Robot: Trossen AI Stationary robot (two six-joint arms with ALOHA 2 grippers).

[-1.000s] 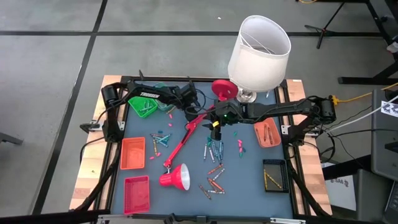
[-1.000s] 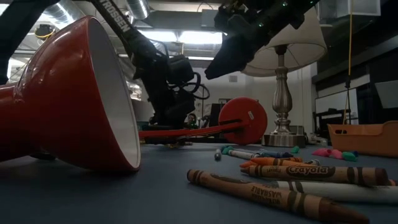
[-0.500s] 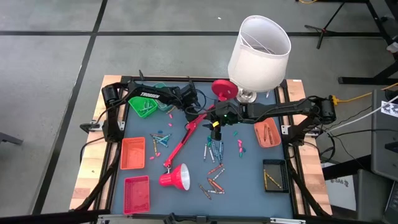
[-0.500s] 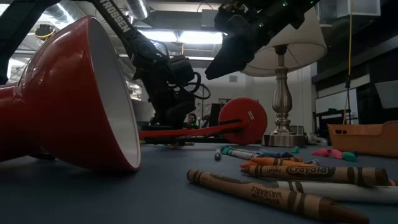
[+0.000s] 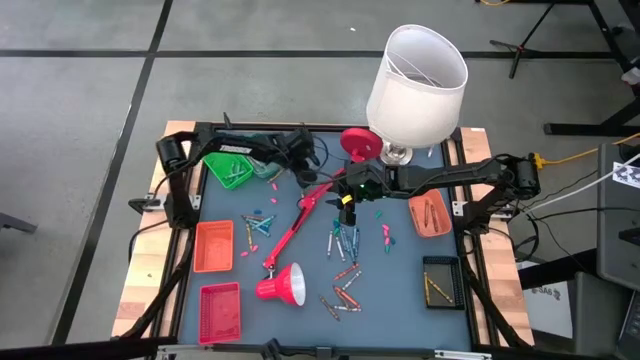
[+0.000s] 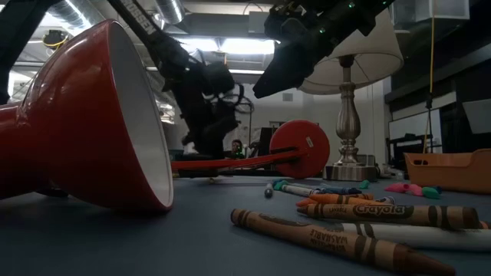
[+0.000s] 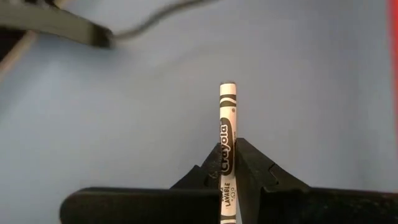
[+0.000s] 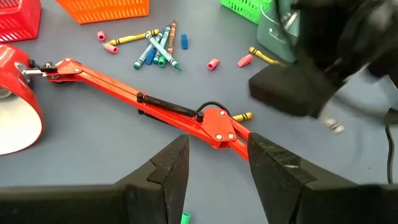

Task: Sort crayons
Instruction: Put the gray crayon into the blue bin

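My left gripper (image 5: pixel 300 172) hangs over the far part of the blue mat, just left of the red lamp's arm, and is shut on a grey-white crayon (image 7: pixel 227 134). My right gripper (image 5: pixel 347 200) hovers open above the lamp arm (image 8: pixel 186 115), its fingers on either side of the arm's joint and clear of it. Loose crayons lie flat on the mat in clusters at the middle (image 5: pixel 345 240), at the left (image 5: pixel 258 225) and toward the near edge (image 5: pixel 345 295); the nearest show large in the low view (image 6: pixel 368 211). My left gripper pinches the crayon between its two fingertips at the labelled middle of the stick (image 7: pixel 226 171). The crayon lies along the fingers, and its free end (image 7: pixel 228 88) sticks out well past them, slanting down toward the mat. Whether that end touches the mat I cannot tell.
A red desk lamp lies across the mat: shade (image 5: pixel 285 285), base (image 5: pixel 358 143). A white-shaded table lamp (image 5: pixel 415 75) stands at the far right. Bins ring the mat: green (image 5: pixel 232 170), orange (image 5: pixel 213 245), red (image 5: pixel 220 308), tan (image 5: pixel 430 213), black (image 5: pixel 441 282).
My left gripper has risen a little from the mat at the far side and shows blurred in the low view. My right gripper has kept still.
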